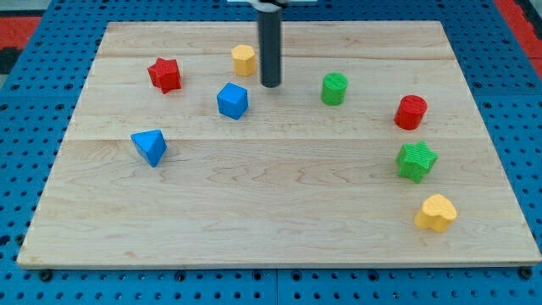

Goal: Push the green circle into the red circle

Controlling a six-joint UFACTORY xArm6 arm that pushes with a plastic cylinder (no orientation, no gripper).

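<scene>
Camera view: pale wooden board on blue pegboard. No claw, only rod; my tip sits left of green circle, apart, just right of yellow block. Red circle near board's right edge, well apart from green circle.

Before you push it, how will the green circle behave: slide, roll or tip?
The green circle looks like a short upright cylinder on its flat end, so it should slide rather than roll or tip. It looks small and rigid, so probably light. Its round side may slip off my tip, now to its left in view, unless the push lines up with the red circle.
</scene>
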